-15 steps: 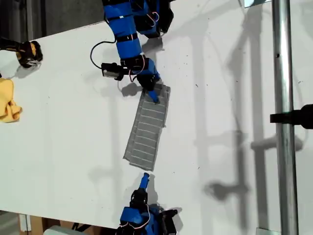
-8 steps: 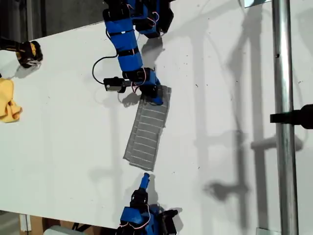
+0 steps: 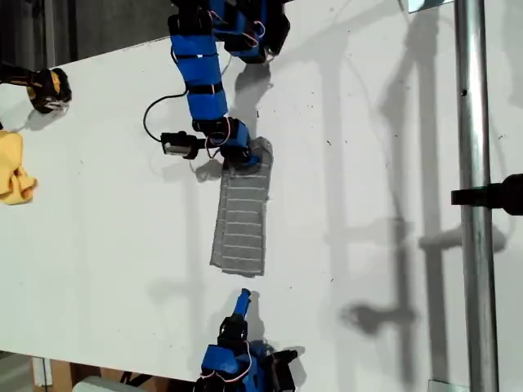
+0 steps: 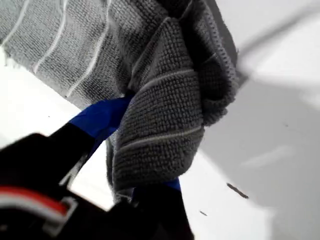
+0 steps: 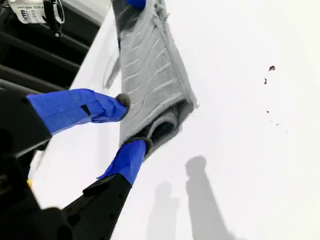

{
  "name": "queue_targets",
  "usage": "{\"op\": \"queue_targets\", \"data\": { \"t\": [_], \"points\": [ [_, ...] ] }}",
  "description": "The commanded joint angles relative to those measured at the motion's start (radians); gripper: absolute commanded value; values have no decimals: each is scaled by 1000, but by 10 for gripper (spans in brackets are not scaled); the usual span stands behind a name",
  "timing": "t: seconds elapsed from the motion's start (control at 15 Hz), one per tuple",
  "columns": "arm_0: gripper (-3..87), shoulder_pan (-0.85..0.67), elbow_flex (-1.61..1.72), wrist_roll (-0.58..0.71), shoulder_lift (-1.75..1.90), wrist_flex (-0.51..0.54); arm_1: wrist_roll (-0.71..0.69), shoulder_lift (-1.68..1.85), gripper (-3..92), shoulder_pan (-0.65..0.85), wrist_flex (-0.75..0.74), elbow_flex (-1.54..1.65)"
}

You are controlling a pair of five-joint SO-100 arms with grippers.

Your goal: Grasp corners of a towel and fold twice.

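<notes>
Gripping: my first gripper (image 3: 243, 157) has its jaws clamped on a bunched end of the towel (image 3: 242, 220), at the towel's far end in the exterior view.
Towel: a long, narrow grey folded strip with white stripes, lying on the white table (image 3: 368, 163) between the two arms, near the middle of the exterior view.
First wrist view only: the cloth (image 4: 165, 95) drapes in thick folds over one blue finger (image 4: 100, 117); the pinch itself is hidden by the fabric, which the exterior view does not resolve at all.
Second gripper: my second gripper (image 3: 242, 302) sits just short of the towel's near end in the exterior view, apart from it.
Second wrist view only: its jaws stand apart, both blue fingertips (image 5: 107, 107) free, with the rolled near edge of the towel (image 5: 150, 85) beyond them; my first gripper (image 5: 136, 4) shows at the far end.
Elsewhere: a yellow cloth (image 3: 15, 167) lies at the exterior view's left edge, well apart.
</notes>
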Motion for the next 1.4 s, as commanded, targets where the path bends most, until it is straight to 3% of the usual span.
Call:
{"op": "queue_targets", "data": {
  "t": [0.0,0.4,0.6,0.67,1.0,1.33],
  "points": [
    [113,6,-28,-6,5,8,18,216,0,15,20,103],
    [110,-2,-32,2,5,11,94,620,-1,17,192,308],
    [110,-2,-34,3,5,11,123,614,-1,15,311,322],
    [110,0,-34,2,5,12,117,604,-1,14,287,308],
    [109,0,-37,5,5,12,-67,535,-1,18,-172,143],
    [109,-3,-37,12,5,14,-153,463,-1,23,-368,26]
  ]
}}
